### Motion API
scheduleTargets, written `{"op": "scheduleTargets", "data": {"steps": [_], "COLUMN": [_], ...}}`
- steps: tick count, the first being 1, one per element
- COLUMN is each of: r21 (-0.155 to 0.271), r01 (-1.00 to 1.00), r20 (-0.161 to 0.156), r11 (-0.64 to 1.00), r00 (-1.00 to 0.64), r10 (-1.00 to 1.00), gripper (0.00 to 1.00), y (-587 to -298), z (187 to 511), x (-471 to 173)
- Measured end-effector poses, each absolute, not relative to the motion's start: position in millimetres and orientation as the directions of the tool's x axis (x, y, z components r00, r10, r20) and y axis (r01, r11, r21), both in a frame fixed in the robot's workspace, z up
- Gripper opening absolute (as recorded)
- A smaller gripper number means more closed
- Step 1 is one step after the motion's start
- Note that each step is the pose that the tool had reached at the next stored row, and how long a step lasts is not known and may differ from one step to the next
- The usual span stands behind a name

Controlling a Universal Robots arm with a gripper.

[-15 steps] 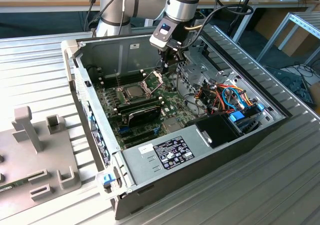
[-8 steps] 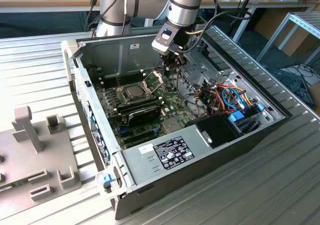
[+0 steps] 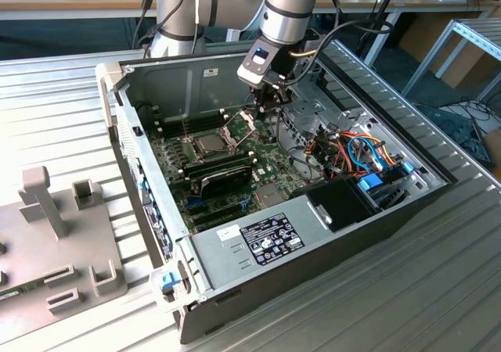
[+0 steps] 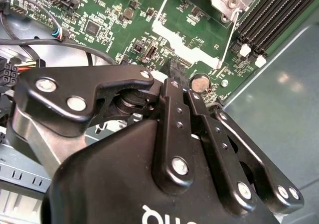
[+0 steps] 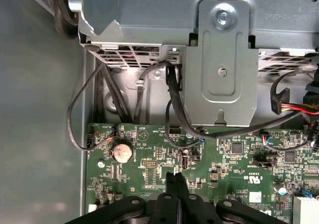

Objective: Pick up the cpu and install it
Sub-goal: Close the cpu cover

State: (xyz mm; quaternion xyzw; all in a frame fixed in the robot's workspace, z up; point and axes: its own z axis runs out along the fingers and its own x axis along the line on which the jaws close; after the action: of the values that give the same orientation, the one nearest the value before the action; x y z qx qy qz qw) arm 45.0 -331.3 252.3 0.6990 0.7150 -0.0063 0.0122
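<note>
Inside the open computer case [image 3: 196, 82], the gripper [image 3: 268, 109] is hovering with fingers pressed together and empty, just beside the raised socket frame [image 3: 243, 121]. The cpu [image 3: 212, 143] is lying on the motherboard [image 3: 266, 164], seemingly already placed. The frame is standing unlatched, so any move here calls for careful clearance.

Bright even light, faint glare

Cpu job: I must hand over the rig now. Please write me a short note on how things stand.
Tool: shut, nothing seen between its tips, low over the green board beside the raised socket frame.
Cpu: grey square lying flat on the board next to that frame, seemingly in its seat.
Done: cpu appears placed.
Left: frame stands open, not clamped down.
</note>
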Motion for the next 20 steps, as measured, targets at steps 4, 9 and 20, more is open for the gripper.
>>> {"op": "scheduleTargets", "data": {"steps": [4,9,20], "r21": [0.008,0.008,0.008], "r01": [1.0,1.0,1.0], "r20": [-0.026,-0.026,-0.026], "r11": [0.023,0.023,0.023], "r00": [-0.023,-0.022,-0.023], "r10": [0.999,0.999,0.999], "gripper": [0.11,0.11,0.11], "y": [-331.3,-331.3,-331.3], "z": [250.5,250.3,250.3], "x": [44.6,44.3,41.4]}}
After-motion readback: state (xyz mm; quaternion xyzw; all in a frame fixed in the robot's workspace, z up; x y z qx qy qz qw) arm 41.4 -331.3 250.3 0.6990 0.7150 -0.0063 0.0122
